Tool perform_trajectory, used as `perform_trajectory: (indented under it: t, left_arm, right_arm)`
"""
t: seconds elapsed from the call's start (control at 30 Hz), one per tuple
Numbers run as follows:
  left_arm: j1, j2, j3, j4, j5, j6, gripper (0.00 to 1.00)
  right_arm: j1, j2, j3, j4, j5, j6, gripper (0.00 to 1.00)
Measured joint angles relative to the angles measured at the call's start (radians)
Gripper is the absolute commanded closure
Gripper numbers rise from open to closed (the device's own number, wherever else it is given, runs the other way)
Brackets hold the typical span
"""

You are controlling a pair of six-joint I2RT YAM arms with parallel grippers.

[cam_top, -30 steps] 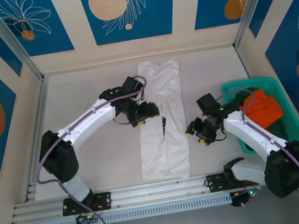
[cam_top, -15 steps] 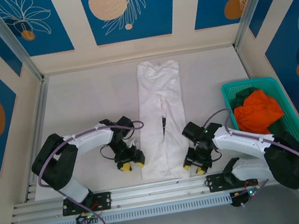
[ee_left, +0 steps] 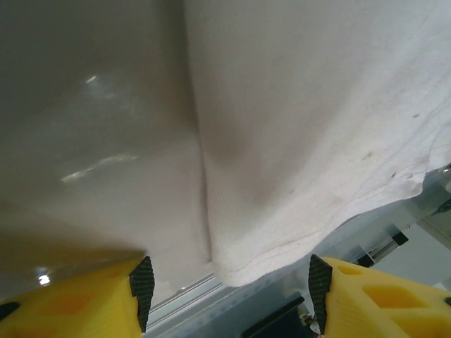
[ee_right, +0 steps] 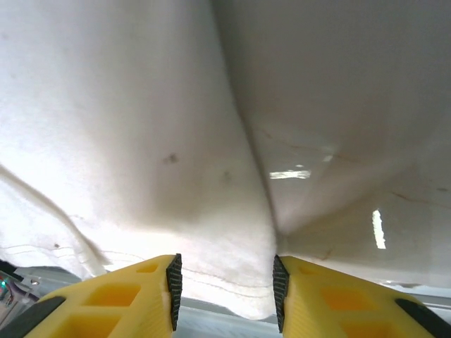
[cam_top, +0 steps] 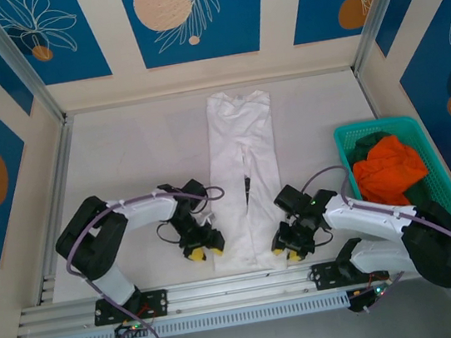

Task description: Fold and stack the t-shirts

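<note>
Compared with one second earlier, both arms are seen drawn back towards the near edge of the pale surface [cam_top: 124, 166]. The left gripper [cam_top: 205, 247] has been moved from the shirt's left edge at mid-length down to the near left hem corner. The right gripper [cam_top: 283, 249] has been brought from the gap beside the teal plastic lattice basket [cam_top: 375, 125] to the near right hem corner. Since half a second ago, each has been shifted slightly closer to the cloth.

The plain white t-shirt [cam_top: 243, 175] is laid flat in the middle of the surface, folded lengthwise into a long narrow strip, with a dark slit showing along its centre. The strip runs from the far end of the surface to the near edge.

In the left wrist view, the left gripper [ee_left: 229, 296] is held with its jaws wide apart, astride the stitched hem corner [ee_left: 239, 264]. In the right wrist view, the right gripper [ee_right: 224, 289] is set with its jaws parted more narrowly, the hem edge lying between them unpinched.

A crumpled bright orange t-shirt [cam_top: 389, 167] is piled in the basket on top of a dark green t-shirt [cam_top: 367, 145].
</note>
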Motion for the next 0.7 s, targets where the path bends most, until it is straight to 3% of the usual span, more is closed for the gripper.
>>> perform_trajectory:
  t: [0.07,0.13,0.27,0.33,0.43,0.53,0.63,0.7]
  left_arm:
    - [-0.013,0.013,0.004,-0.002,0.001,0.001,0.43]
    - [-0.017,0.022,0.011,-0.006,-0.002,0.005,0.53]
    - [-0.024,0.043,0.016,-0.013,-0.013,0.000,0.64]
    - [-0.027,0.048,0.018,-0.021,-0.034,-0.003,0.74]
    - [-0.035,0.052,0.023,-0.035,-0.066,-0.010,0.79]
    - [-0.044,0.052,0.029,-0.042,-0.086,-0.013,0.76]
    - [-0.049,0.051,0.032,-0.037,-0.082,-0.018,0.58]
    - [-0.057,0.049,0.038,-0.031,-0.070,-0.016,0.52]
  right_arm:
    - [0.002,0.017,0.000,0.017,-0.007,-0.002,0.64]
    - [0.004,0.051,0.000,0.028,-0.013,-0.010,0.69]
    - [0.003,0.118,0.028,0.013,-0.024,-0.027,0.89]
    - [-0.005,0.134,0.038,-0.001,-0.026,-0.035,0.92]
    - [-0.016,0.131,0.040,-0.010,-0.028,-0.037,0.94]
    - [-0.026,0.124,0.040,-0.023,-0.023,-0.037,0.96]
    - [-0.038,0.116,0.040,-0.037,-0.015,-0.039,0.94]
    - [-0.044,0.115,0.040,-0.043,-0.014,-0.044,0.91]
